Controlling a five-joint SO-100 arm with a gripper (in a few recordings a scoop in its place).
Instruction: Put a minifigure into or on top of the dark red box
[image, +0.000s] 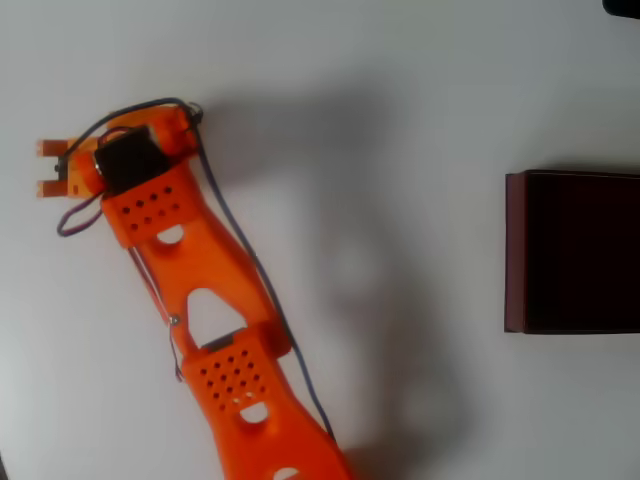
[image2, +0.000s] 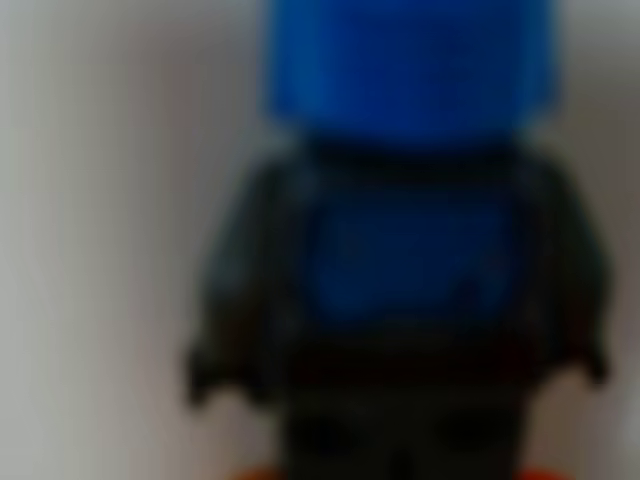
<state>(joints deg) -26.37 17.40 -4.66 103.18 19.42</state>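
Your minifigure (image2: 405, 270) has a bright blue block of a head above a dark grey body with a blue patch on the torso, all badly blurred in the wrist view. It sits very close before the camera, long axis up the picture, head at the top. From overhead you see the orange arm (image: 205, 300) reaching to the upper left, its gripper (image: 50, 168) at the far left with two fingertips apart; whether they grip anything you cannot tell. The dark red box (image: 515, 250) lies well apart at the right edge, dark interior facing up
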